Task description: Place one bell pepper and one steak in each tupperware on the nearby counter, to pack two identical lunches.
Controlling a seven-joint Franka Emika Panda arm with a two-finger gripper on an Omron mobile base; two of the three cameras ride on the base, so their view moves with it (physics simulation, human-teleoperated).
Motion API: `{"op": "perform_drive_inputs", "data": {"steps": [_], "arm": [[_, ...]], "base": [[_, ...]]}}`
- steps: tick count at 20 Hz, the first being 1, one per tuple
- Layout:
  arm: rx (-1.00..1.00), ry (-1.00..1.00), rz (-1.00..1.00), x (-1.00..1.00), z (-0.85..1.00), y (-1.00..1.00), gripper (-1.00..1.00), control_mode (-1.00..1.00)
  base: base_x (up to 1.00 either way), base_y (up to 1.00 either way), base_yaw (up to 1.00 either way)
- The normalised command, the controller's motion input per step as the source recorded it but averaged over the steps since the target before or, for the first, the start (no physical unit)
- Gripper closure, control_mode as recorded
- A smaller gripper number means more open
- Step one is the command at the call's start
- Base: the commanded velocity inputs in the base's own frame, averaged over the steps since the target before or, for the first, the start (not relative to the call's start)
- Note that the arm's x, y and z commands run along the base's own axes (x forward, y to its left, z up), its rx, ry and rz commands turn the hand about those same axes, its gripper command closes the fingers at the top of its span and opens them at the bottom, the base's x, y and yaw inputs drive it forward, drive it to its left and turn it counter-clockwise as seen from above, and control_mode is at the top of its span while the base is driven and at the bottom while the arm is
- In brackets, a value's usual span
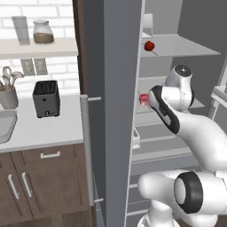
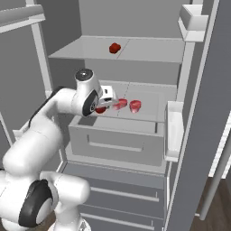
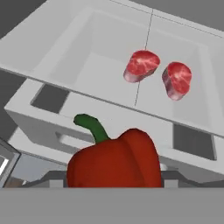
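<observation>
Hand view has a bell pepper (image 3: pixel 114 159) sitting right up against my claw (image 3: pixel 114 186), green stem curling up and to the left. It sits between my fingers at a part-way opening, so I'm pretty sure I've got hold of it, though the fingertips themselves are hidden behind it. From the right base view my claw (image 2: pixel 103 107) is at the front edge of the fridge's middle shelf (image 2: pixel 149 113), pepper (image 2: pixel 100 109) just peeking out red underneath.

Going outward: the two steaks are straight ahead, further back on that same shelf, side by side and near each other, the nearer steak (image 3: pixel 141 65) on the right and the other steak (image 3: pixel 177 79) on the left. A second bell pepper (image 2: pixel 114 48) is up on the shelf above.

What matters next, I reckon: the bench (image 1: pixel 53 126) lies off to my left, past the open fridge door (image 1: pixel 113 102), so this pepper has to back out and swing round that way. I can't spot any tupperware yet.
</observation>
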Motion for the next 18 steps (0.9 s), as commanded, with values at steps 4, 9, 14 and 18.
{"op": "perform_drive_inputs", "data": {"steps": [4, 9, 14, 18], "arm": [[0.0, -0.01, -0.33, -1.0, 0.06, 0.19, 1.0, -1.0], [0.06, -0.11, -0.3, -0.99, 0.0, 0.03, 1.0, -1.0], [0.09, -0.11, 0.0, -0.97, 0.0, -0.02, 1.0, -1.0], [0.01, -0.02, 0.0, -0.21, 0.01, -0.01, 1.0, -1.0]], "base": [[0.0, 0.0, 0.0], [0.0, 0.0, 0.0], [0.0, 0.0, 0.0], [0.0, 0.0, 0.0]]}}
